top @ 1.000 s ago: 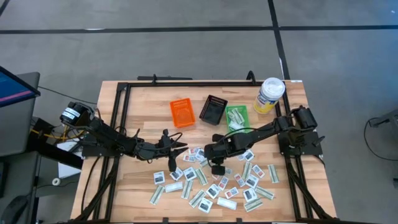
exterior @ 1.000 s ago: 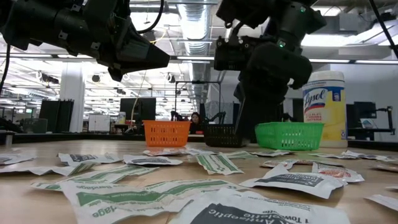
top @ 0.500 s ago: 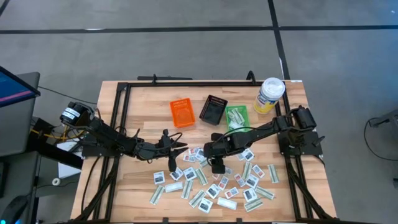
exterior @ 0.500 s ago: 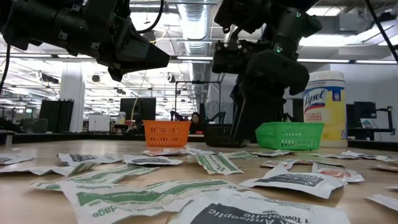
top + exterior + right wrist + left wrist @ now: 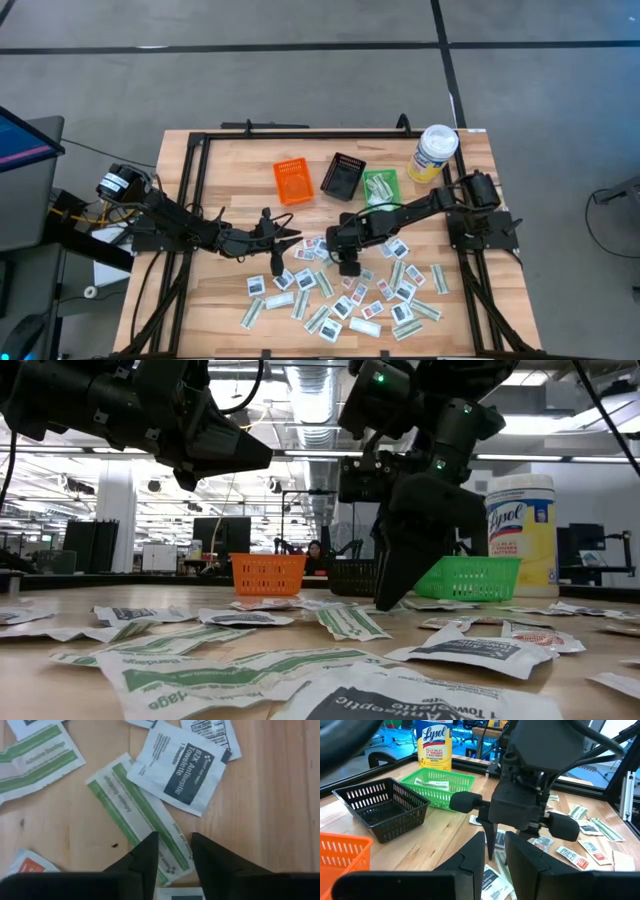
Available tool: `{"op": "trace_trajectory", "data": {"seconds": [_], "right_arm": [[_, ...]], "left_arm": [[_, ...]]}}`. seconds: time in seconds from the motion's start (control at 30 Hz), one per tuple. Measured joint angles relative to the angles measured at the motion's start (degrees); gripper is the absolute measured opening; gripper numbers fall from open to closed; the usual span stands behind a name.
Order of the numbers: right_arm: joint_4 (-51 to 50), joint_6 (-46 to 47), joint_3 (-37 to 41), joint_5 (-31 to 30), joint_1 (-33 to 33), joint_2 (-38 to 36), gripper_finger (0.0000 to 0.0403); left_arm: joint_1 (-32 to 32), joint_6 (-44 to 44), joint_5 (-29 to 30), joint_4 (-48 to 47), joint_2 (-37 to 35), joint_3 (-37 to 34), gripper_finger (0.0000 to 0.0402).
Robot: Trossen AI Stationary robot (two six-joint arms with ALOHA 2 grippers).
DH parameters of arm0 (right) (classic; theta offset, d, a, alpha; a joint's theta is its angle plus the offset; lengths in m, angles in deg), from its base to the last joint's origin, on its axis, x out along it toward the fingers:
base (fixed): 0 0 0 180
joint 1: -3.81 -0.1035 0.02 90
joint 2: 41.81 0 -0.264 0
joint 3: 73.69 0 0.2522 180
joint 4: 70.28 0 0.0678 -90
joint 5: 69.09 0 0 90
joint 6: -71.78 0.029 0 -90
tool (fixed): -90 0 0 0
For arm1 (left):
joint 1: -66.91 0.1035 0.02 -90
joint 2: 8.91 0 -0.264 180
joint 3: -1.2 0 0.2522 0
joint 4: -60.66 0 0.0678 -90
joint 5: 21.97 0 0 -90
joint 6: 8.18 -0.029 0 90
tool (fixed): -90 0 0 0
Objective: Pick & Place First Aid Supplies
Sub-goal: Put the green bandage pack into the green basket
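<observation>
- High view: right gripper (image 5: 348,266) sits low over the scattered small flat paper packets (image 5: 340,295) on the wooden table (image 5: 230,170); left gripper (image 5: 280,262) hangs nearby.
- Low view: right fingertips look down at table level, probably touching.
- Right wrist view: its fingers (image 5: 146,857), slightly parted, straddle a long pale-green strip packet (image 5: 137,815).
- Left wrist view: narrow gap, nothing held.

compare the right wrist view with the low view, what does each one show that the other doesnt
Only the right wrist view: the right claw straddling one long green-striped strip, with a white towelette packet overlapping that strip's far end.

Only the low view: the orange bin, black bin, green bin, yellow canister, and the left claw raised above the table.

Both: scattered packets on the wooden table.
</observation>
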Motion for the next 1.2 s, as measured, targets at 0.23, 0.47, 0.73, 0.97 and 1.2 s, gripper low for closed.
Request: {"op": "trace_trajectory", "data": {"seconds": [0.23,0.47,0.73,0.97,1.2], "right_arm": [[-0.7,-0.4,-0.2,1.4,0.9,-0.5,0.0011],[-6.9,-0.6,-2.3,1.5,1.2,-6.0,0.0009],[-22.6,0.0,-2.5,-16.7,4.1,-19.8,0.0003],[-25.9,6.4,6.5,-19.6,14.2,-27.3,0.0004],[-23.1,12.7,15.1,-19.2,23.3,-27.8,0.0006]], "left_arm": [[0.0,-0.2,0.0,0.0,0.0,0.0,0.0076],[0.0,-0.2,0.0,0.0,0.0,0.0,0.0076],[0.0,-0.2,-0.2,-0.2,0.0,0.0,0.0076],[0.0,-0.2,-0.2,-0.2,0.0,0.0,0.0076],[0.0,-0.2,-0.2,-0.2,0.0,0.0,0.0076]]}}
